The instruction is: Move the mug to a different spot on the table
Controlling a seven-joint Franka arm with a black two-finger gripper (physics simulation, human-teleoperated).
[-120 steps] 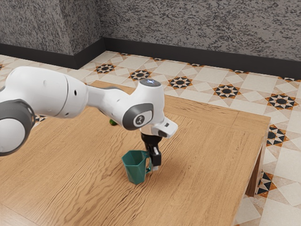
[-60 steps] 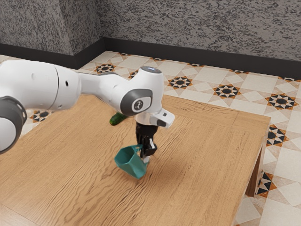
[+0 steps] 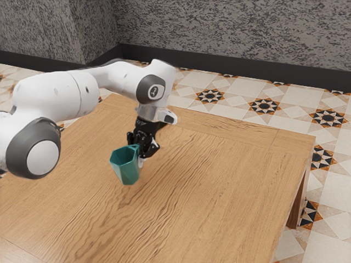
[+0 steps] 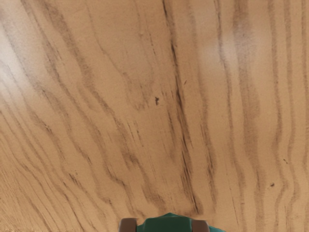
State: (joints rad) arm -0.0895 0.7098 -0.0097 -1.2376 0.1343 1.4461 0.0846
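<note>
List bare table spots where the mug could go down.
Widest free patch: the table from the gripper to the exterior view's right edge. Also bare: the near strip in front of the mug, and the wood under the hand in the wrist view. Crowded: the exterior view's left, under the arm.

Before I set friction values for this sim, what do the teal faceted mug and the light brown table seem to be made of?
The teal faceted mug looks like glazed ceramic or hard plastic, I cannot tell which: even colour, flat facets, faint sheen. The light brown table looks like varnished wood: long dark grain lines, soft pale glare.
</note>
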